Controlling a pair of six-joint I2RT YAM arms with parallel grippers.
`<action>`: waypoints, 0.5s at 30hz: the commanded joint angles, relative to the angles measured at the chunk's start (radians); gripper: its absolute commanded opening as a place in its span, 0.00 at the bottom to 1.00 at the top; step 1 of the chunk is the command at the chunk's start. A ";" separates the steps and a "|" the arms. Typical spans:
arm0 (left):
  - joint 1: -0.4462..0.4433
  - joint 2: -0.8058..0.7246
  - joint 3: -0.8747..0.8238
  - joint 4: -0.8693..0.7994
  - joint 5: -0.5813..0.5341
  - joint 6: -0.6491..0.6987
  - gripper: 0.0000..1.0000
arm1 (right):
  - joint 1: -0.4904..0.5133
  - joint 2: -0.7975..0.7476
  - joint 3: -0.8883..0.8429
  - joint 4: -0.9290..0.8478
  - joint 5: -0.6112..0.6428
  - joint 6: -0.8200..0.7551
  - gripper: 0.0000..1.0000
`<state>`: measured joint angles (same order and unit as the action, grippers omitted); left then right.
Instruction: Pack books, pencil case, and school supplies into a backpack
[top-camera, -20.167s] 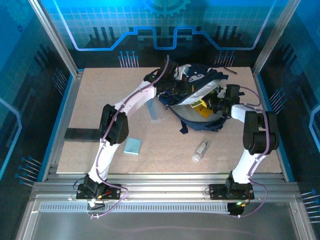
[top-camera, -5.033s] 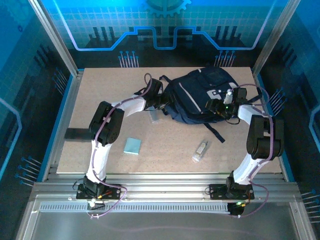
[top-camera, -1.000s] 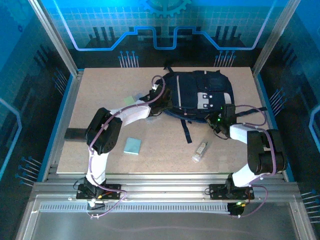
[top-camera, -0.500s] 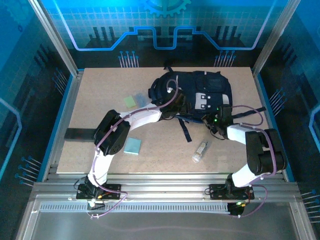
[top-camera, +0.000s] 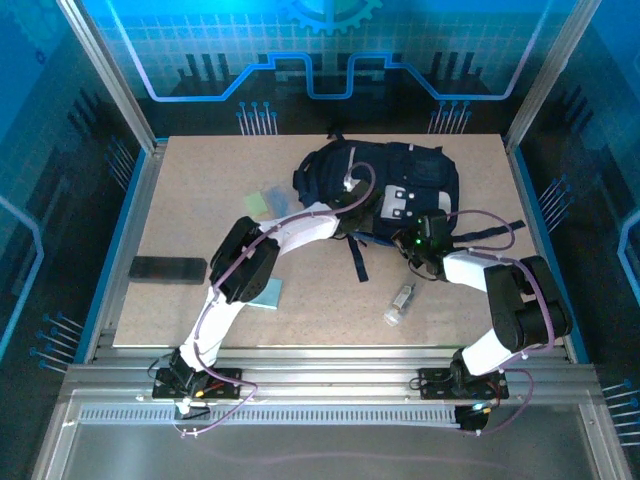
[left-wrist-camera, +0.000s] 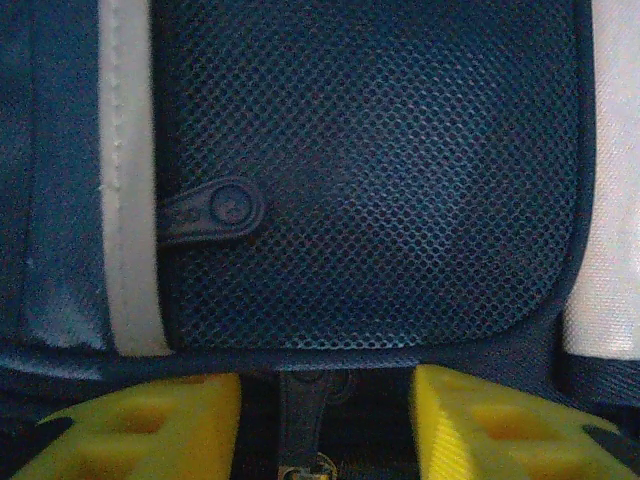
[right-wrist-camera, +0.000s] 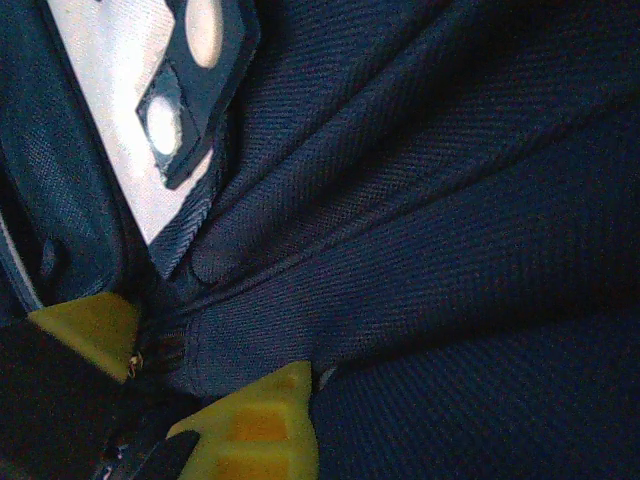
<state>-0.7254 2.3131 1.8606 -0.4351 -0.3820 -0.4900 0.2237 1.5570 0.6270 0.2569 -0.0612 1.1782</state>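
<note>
The dark navy backpack (top-camera: 400, 175) lies flat at the table's back middle, white patch up. My left gripper (top-camera: 352, 196) hovers over its front. Its yellow fingers (left-wrist-camera: 150, 425) stand apart in the left wrist view, either side of a dark zipper pull (left-wrist-camera: 300, 415) below the mesh pocket (left-wrist-camera: 370, 170), without touching it. My right gripper (top-camera: 414, 243) is shut on a fold of the backpack (right-wrist-camera: 420, 220) at its near edge. The pencil case (top-camera: 281, 201) and a pale-green block (top-camera: 258, 203) lie left of the bag. A teal pad (top-camera: 266, 293) and a clear tube (top-camera: 401, 299) lie nearer. The books are out of view.
A flat black object (top-camera: 167, 268) lies at the table's left edge. A loose dark strap (top-camera: 357, 258) trails from the backpack toward the near side. Metal frame posts and blue walls surround the table.
My left gripper let go, opened and moved right across the backpack's front. The backpack and my right gripper shifted a little to the left. The green block and pencil case stayed in view.
</note>
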 joint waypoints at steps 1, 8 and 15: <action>0.023 0.112 0.054 -0.097 -0.087 0.042 0.40 | 0.032 -0.021 -0.038 -0.037 -0.053 -0.003 0.00; 0.036 0.109 0.049 -0.159 -0.054 0.042 0.33 | 0.027 -0.034 -0.044 -0.050 -0.022 -0.006 0.00; 0.049 0.068 0.030 -0.140 -0.066 0.046 0.00 | 0.006 -0.029 -0.045 -0.053 -0.008 -0.014 0.00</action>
<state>-0.7166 2.3489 1.9236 -0.5190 -0.4141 -0.4633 0.2283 1.5520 0.6094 0.2817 -0.0475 1.1790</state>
